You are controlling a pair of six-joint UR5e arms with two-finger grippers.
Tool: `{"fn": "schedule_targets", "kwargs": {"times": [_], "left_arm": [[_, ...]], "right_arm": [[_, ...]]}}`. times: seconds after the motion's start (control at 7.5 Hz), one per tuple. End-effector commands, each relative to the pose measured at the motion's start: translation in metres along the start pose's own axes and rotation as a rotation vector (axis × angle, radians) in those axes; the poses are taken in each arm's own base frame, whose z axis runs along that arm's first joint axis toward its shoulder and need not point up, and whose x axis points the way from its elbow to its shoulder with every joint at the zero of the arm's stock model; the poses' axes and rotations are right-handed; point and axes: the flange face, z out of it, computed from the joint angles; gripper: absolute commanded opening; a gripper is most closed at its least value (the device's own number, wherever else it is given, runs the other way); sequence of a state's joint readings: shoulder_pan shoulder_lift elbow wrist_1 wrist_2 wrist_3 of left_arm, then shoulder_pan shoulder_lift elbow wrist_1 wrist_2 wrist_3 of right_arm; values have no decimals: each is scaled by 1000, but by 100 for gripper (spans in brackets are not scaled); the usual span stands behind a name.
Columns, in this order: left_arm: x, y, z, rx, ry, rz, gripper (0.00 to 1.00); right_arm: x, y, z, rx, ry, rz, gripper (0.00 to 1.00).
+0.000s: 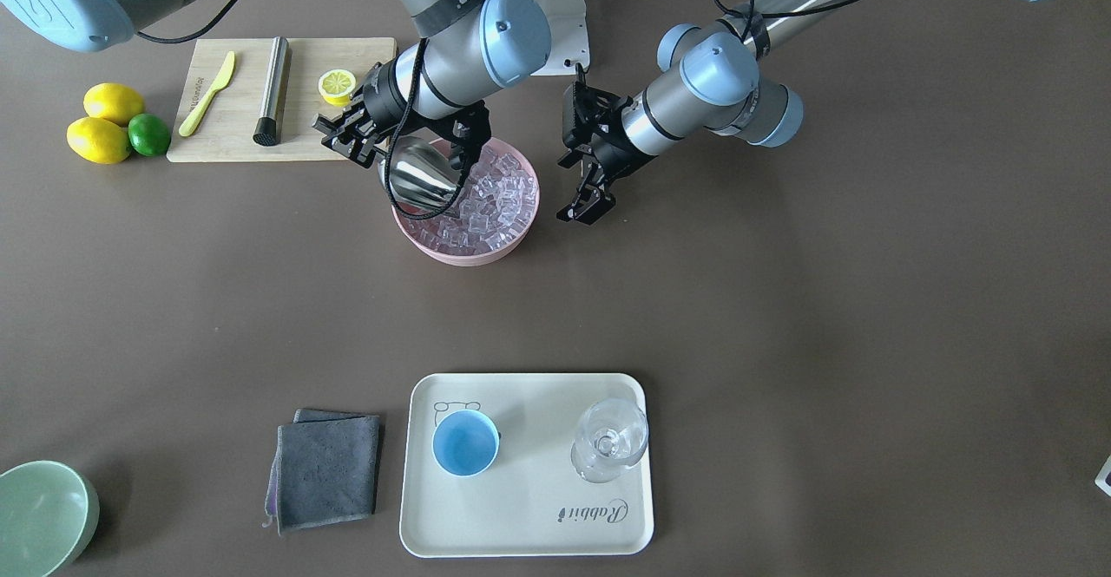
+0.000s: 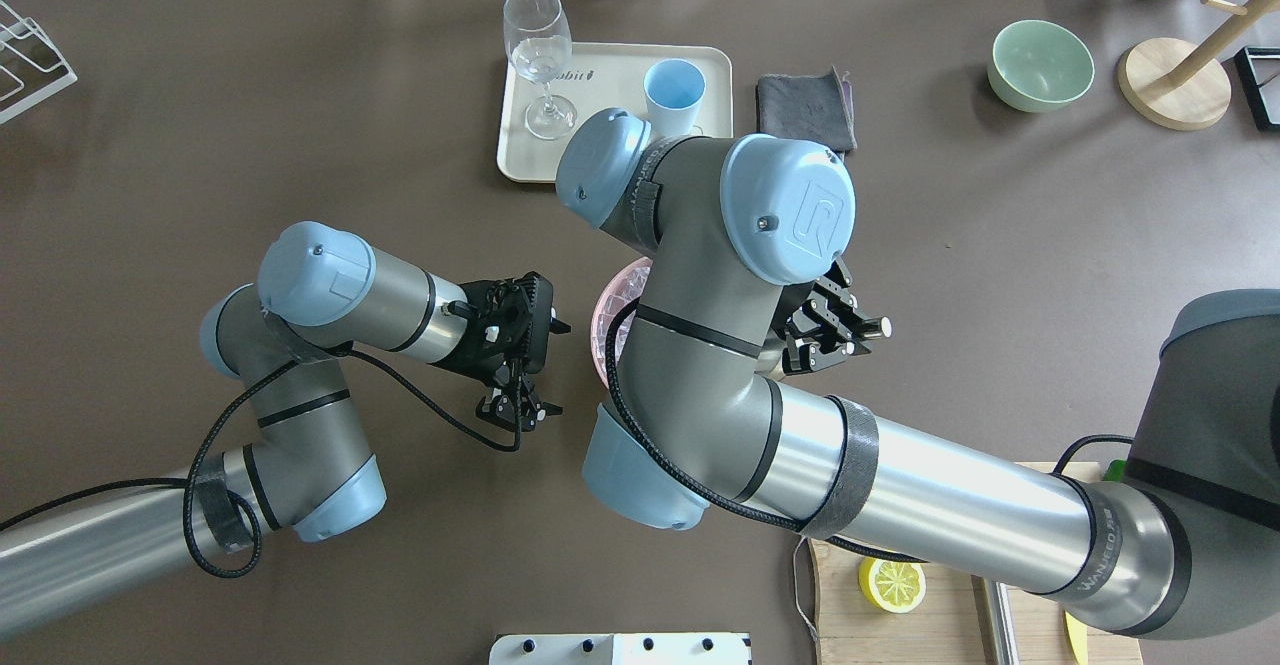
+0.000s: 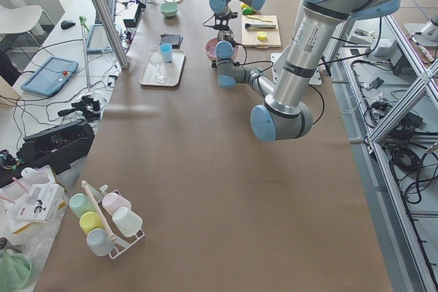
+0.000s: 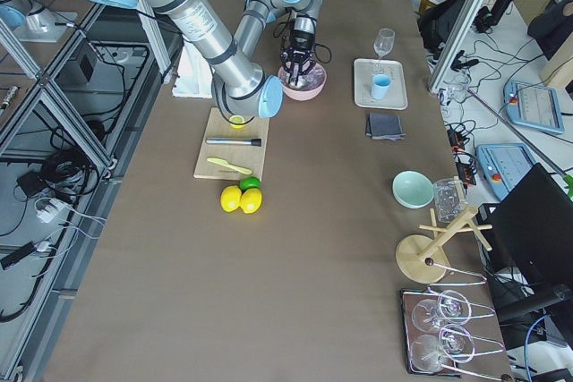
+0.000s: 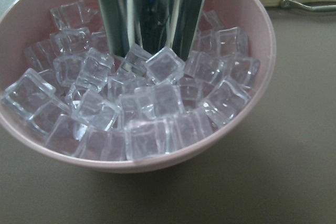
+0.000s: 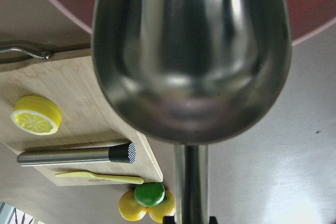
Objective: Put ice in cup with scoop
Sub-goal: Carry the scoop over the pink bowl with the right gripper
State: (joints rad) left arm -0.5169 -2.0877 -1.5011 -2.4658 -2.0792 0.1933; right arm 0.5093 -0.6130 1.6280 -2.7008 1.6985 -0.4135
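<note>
Scoop (image 1: 421,176), grasped by right fingers (image 1: 345,137), touches ice (image 5: 157,98) in left wrist view; left fingers (image 1: 599,204) released.

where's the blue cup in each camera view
Exterior front-facing: cup bottom centre, on the left part of the tray.
Overhead exterior: cup top centre, right of the wine glass.
Exterior left: cup upper left of centre, on the tray.
Exterior right: cup upper right of centre, on the tray.
Left wrist-mounted: not in it.
Right wrist-mounted: not in it.
Shared landmark: the cream tray with the wine glass.
</note>
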Motion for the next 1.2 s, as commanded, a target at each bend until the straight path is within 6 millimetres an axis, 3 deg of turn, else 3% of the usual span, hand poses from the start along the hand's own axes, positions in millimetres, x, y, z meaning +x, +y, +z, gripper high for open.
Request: {"fn": "schedule_targets", "kwargs": {"times": [0.0,0.53,0.8,1.07], "left_arm": [[0,1,0,-1,1,-1,99],[1,3,0,1,-1,1,99],[1,2,-1,2,-1,1,99],[1,3,-1,1,-1,1,99]], "right_arm": [[1,-4,-3,38,14,-6,0],[3,-9,14,102,17,-18,0],[-3,10,34,165,46,-38,0],[-4,16,43,192,57,-33,0]]}}
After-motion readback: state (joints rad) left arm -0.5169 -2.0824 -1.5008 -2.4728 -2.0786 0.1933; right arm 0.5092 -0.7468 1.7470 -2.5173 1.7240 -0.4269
